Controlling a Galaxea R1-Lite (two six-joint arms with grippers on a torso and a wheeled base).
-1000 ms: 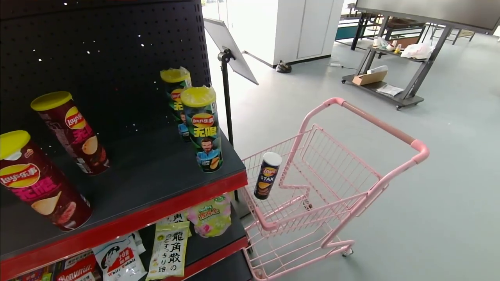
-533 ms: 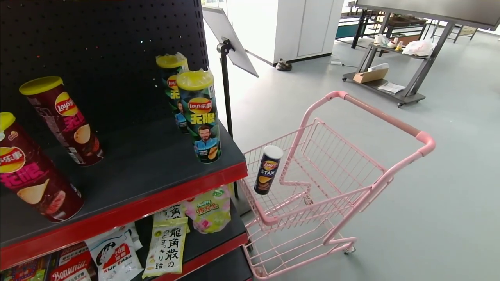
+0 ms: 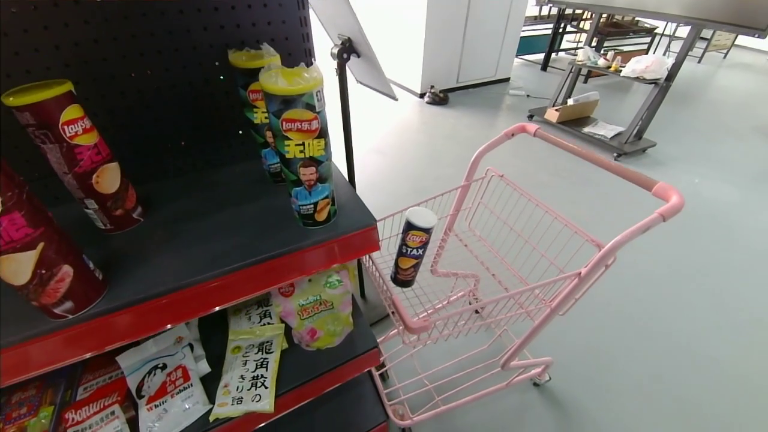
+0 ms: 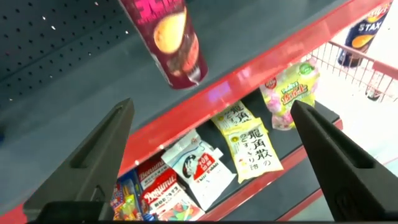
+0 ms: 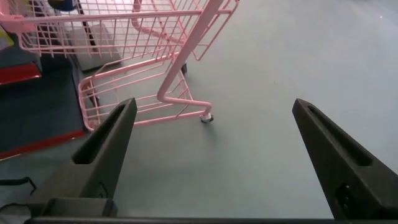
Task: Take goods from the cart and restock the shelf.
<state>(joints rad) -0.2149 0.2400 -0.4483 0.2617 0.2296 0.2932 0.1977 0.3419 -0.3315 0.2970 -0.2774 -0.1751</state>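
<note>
Left gripper (image 4: 211,165), jaws spread wide, hangs before the black metal shelf (image 4: 249,43); right gripper (image 5: 214,165) (equally spread) over smooth grey floor (image 5: 261,124) beside the pink wire cart (image 5: 186,50). A dark cylindrical can (image 3: 413,246), white-lidded, stands upright in the cart, at 3 o'clock from the shelf.

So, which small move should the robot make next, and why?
Probably swing the right claw toward the Stax can: it stands upright in the pink cart, in the basket corner by the shelf, while the open, empty claw faces the floor beside the cart.
</note>
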